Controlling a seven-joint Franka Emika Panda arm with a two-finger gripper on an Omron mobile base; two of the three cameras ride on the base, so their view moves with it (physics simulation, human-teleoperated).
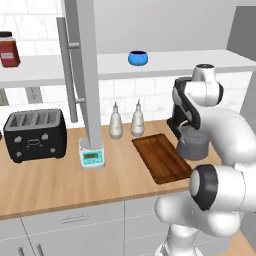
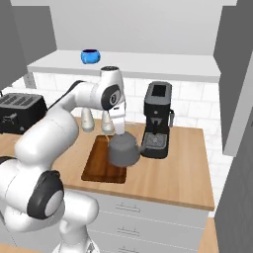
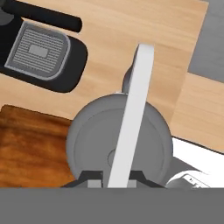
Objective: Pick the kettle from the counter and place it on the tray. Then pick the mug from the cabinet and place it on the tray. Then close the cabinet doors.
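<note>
I had the claw clenched on the kettle's handle, frame center, at the tray's right edge.

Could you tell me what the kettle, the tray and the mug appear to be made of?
The kettle: likely metal, with a dull, even dark grey body and a thin pale handle. The tray: looks like wood, dark brown with visible grain streaks. The mug: probably glazed ceramic, bright blue with a glossy sheen, though the rendering leaves that open.
</note>
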